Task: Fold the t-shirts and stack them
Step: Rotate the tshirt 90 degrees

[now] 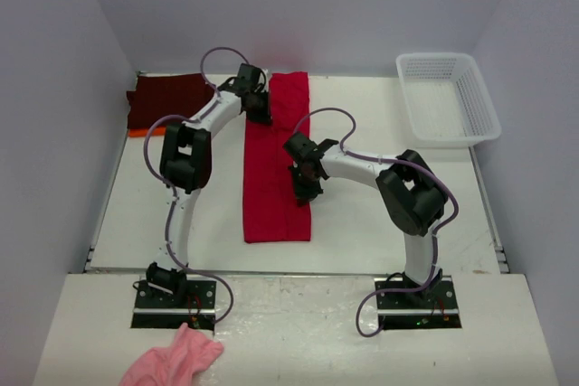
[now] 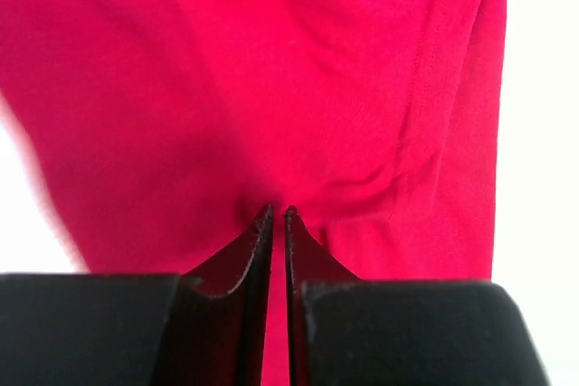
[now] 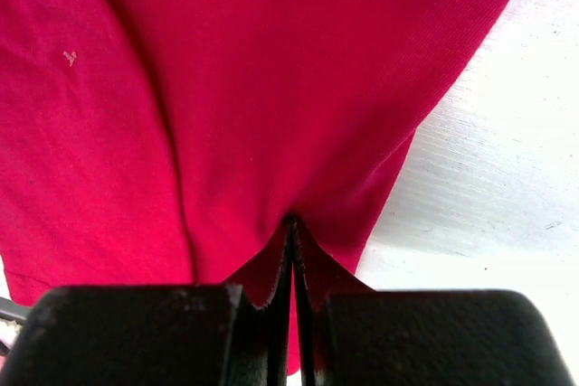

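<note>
Both arms bend inward; left gripper (image 1: 257, 108) and right gripper (image 1: 305, 189) each pinch the red shirt (image 1: 270, 178), which lies lengthwise near-to-far.

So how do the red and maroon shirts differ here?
The red shirt is bright, the maroon shirt dark. The red shirt lies mid-table as a long narrow strip; the maroon shirt sits at the far left corner as a wider rectangle. The left gripper and right gripper pinch the red shirt; neither touches the maroon shirt. Both are folded flat.
</note>
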Tool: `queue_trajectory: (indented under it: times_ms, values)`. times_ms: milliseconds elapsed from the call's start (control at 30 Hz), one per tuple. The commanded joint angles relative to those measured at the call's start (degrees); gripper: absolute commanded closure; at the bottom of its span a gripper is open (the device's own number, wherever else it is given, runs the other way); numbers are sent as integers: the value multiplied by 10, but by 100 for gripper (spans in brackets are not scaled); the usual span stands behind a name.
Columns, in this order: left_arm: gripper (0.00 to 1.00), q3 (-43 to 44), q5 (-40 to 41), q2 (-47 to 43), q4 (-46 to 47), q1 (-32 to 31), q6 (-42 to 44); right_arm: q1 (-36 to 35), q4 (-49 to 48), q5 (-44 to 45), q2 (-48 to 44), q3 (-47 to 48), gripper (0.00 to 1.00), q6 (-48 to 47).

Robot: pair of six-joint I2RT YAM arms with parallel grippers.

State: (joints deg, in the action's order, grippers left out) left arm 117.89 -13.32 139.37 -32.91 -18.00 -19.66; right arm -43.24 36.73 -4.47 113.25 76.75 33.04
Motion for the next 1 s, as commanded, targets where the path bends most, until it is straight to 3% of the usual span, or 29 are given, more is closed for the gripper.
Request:
queue_trajectory:
  times_ms: [0,133,200,300,367,500,600,700,833,967]
  values:
    - [89,-10,86,-107,4,5,16,-8,4,4,32,-10,100,6]
    - [81,2,104,-170,-20,4,16,-9,-2,11,21,-19,100,7]
    - [69,13,106,-194,-56,2,13,-9,-1,10,17,-18,100,7]
    - [66,-12,117,-236,-95,-5,-2,-8,0,16,7,-17,99,8]
    - [65,-89,130,-289,-92,-19,-8,-9,10,23,-10,-11,93,10]
    - [57,-240,155,-381,-70,-35,-48,-15,41,38,-56,9,70,6]
    - [53,-364,149,-462,-49,-43,-84,-21,72,44,-101,15,63,8]
    - [53,-497,143,-547,-35,-52,-114,-26,77,49,-165,-19,57,19]
    - [49,-592,120,-673,-31,-81,-148,-36,55,42,-242,-117,52,42]
    - [42,-653,109,-751,-46,-99,-179,-40,-3,-11,-307,-216,40,67]
